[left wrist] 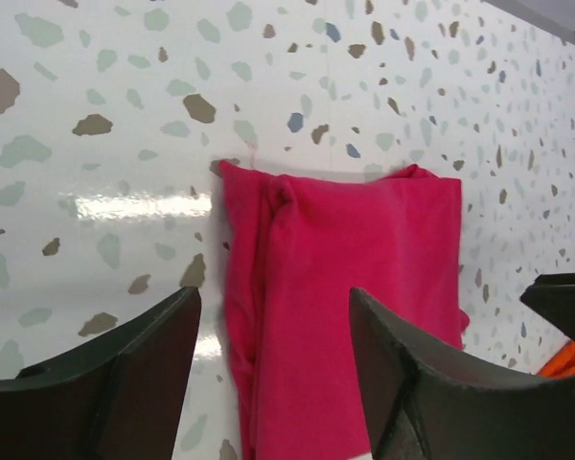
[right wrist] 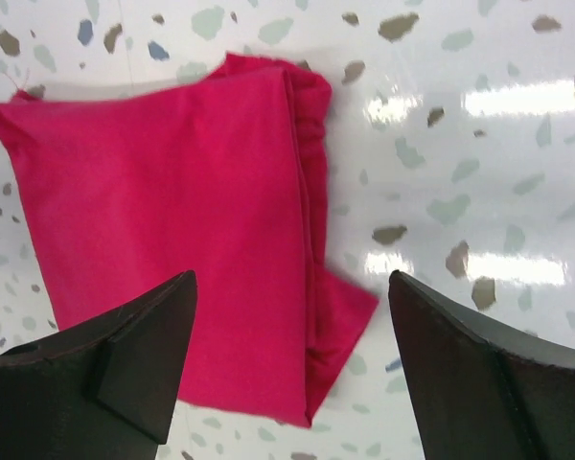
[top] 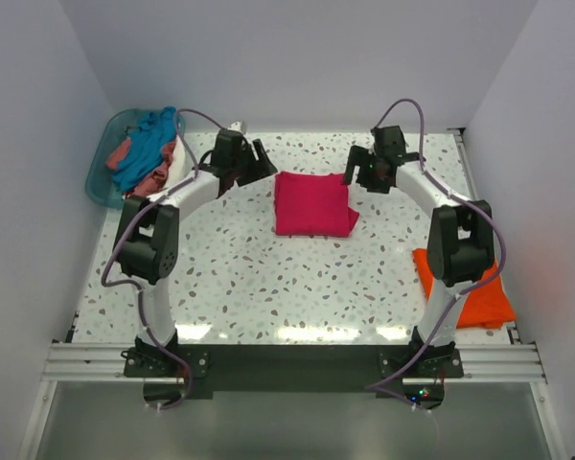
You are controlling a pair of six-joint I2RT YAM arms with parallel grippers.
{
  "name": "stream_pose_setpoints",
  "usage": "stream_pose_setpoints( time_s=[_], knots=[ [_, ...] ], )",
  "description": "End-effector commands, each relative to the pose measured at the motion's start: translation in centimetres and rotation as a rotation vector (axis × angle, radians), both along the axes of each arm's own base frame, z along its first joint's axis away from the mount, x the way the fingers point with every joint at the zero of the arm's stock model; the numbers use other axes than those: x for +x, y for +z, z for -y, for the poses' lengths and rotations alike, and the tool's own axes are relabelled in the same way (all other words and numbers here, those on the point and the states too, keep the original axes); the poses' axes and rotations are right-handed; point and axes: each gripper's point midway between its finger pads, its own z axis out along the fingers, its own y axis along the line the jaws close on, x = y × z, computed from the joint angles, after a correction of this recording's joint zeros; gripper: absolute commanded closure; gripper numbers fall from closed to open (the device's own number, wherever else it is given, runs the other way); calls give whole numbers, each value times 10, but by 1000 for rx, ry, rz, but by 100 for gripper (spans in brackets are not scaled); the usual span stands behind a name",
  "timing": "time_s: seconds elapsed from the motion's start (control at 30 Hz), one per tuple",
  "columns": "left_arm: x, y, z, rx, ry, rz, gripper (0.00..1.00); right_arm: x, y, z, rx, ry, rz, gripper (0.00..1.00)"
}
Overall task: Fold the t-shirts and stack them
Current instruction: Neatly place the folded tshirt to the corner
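A magenta-pink t-shirt (top: 311, 203) lies folded into a rough square on the middle of the table; it also shows in the left wrist view (left wrist: 350, 287) and the right wrist view (right wrist: 172, 249). My left gripper (top: 259, 161) is open and empty just left of its far corner, above the cloth (left wrist: 273, 383). My right gripper (top: 359, 172) is open and empty just right of its far corner (right wrist: 287, 374). A folded orange t-shirt (top: 474, 287) lies at the right front, partly behind my right arm. Teal, salmon and white t-shirts (top: 149, 151) are heaped in the basin.
A translucent teal plastic basin (top: 98, 168) stands at the table's far left corner. White walls close in the table on the left, back and right. An aluminium rail (top: 287, 359) runs along the near edge.
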Motion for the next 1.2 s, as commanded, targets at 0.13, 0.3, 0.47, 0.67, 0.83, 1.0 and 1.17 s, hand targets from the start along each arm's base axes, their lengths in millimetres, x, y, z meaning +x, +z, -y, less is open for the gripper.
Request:
stream_pose_setpoints(
  time_s=[0.13,0.3,0.47,0.67,0.83,1.0,1.17],
  knots=[
    [-39,32,46,63,-94,95,47,-32,-13,5,4,14,4,14],
    [-60,5,93,94,-210,50,59,-35,-29,-7,68,40,3,8],
    [-72,-22,111,126,-255,6,65,-24,-41,-16,106,51,10,6],
    [-77,-49,113,165,-264,-45,66,-22,-70,-27,144,33,-41,8],
    [-78,-58,114,182,-268,-61,67,-23,-80,-41,142,26,-61,18],
    [-72,-49,115,187,-262,-49,67,-25,-88,-56,37,25,-92,46],
    [-66,-34,114,206,-250,-34,67,-40,-93,-40,-35,-44,-152,96]
  ],
)
